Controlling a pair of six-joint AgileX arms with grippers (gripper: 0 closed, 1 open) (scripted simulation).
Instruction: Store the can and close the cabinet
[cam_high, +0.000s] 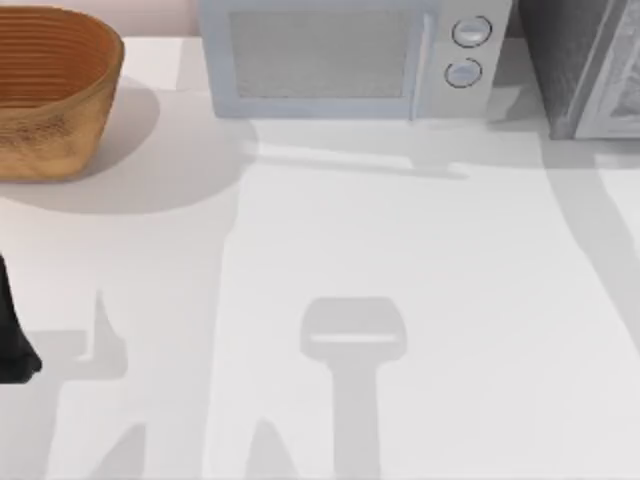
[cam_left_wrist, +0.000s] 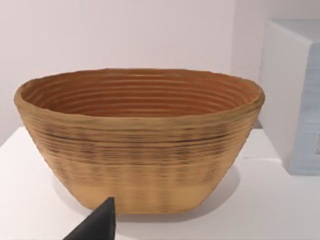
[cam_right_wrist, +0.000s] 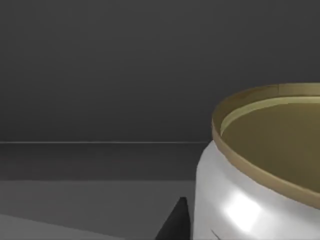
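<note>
Setting the can (cam_right_wrist: 250, 200) down upright inside the dark cabinet (cam_high: 580, 70) at the counter's (cam_high: 400, 260) right rear seemed wise, though whether the right hand pinched it I could not tell.

A black, angular piece of the left arm (cam_high: 12, 335) is showing at the nine o'clock edge of the top view, plain and matte, bearing no visible markings, cables or screws. In the left wrist view a black finger tip (cam_left_wrist: 97, 223) of the left pincer is poking in as a pointed wedge, its faces flat and a little lighter along one side. In the right wrist view a similar finger tip (cam_right_wrist: 175, 222) of the right pincer is appearing as a narrow black triangle with sharp, straight edges and a smooth, unmarked surface.
</note>
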